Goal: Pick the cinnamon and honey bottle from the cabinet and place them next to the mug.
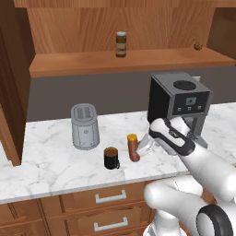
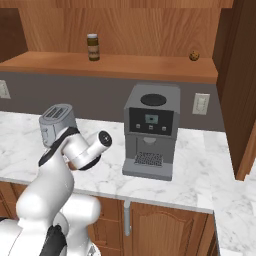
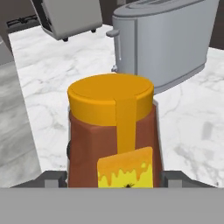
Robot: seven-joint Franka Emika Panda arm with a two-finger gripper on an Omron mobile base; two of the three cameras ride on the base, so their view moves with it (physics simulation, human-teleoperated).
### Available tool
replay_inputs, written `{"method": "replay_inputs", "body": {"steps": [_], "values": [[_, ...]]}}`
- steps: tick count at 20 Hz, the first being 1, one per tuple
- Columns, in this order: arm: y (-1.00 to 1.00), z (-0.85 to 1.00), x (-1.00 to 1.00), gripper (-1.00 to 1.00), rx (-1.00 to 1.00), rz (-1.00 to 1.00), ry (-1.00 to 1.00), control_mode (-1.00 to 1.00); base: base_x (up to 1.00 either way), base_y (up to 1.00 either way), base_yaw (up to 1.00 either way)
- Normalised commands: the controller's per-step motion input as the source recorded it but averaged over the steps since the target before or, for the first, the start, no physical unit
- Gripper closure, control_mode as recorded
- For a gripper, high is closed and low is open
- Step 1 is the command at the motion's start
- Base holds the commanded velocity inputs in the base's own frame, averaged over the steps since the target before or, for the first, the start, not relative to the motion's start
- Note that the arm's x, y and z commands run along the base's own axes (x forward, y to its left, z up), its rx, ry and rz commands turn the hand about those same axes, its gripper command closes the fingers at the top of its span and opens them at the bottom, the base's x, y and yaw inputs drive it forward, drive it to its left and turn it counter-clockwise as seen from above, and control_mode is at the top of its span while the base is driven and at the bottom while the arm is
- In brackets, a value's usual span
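Honey bottle (image 1: pixel 133 147) down on counter (image 1: pixel 55 161) beside mug (image 1: pixel 111 157); cinnamon (image 1: pixel 120 44) up on cabinet (image 1: pixel 120 62) shelf.

Left base view: gripper (image 1: pixel 146 144) at bottle's right side, low over counter; bottle just right of mug, near but apart, long axis roughly upright w/ slight lean; toaster (image 1: pixel 85 126) behind-left, coffee machine (image 1: pixel 179 103) behind-right. Cinnamon upright, well above and behind hand: next reach prob. up and back.
Right base view: cinnamon (image 2: pixel 92 47) on shelf, a little left of centre; dark brown jar, lighter label band, pale lid. Wrist hides bottle and mug.
Hand view: bottle (image 3: pixel 113 135) between the two tips (image 3: pixel 50 179), amber-brown body, orange-yellow cap, yellow drip label. Tips flank bottle closely, look pinched on it, contact not fully clear; release not yet made.
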Motion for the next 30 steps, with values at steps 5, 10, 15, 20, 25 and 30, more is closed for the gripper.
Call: {"method": "replay_inputs", "body": {"steps": [5,10,15,20,25,30], "values": [[0.11,-0.03,0.13,1.00,0.00,-0.03,0.00,-1.00,0.00,0.00,0.00],[0.00,-0.03,0.04,1.00,0.00,-0.01,0.00,-1.00,0.00,0.00,0.00],[0.00,-0.06,0.00,1.00,0.00,0.00,0.00,-1.00,0.00,0.00,0.00],[0.00,-0.11,0.00,1.00,0.04,0.00,0.00,-1.00,0.00,0.00,0.00],[0.00,-0.11,0.00,1.00,0.05,0.00,0.00,-1.00,0.00,0.00,0.00],[0.00,-0.19,0.00,1.00,0.02,0.00,0.00,-1.00,0.00,0.00,0.00]]}}
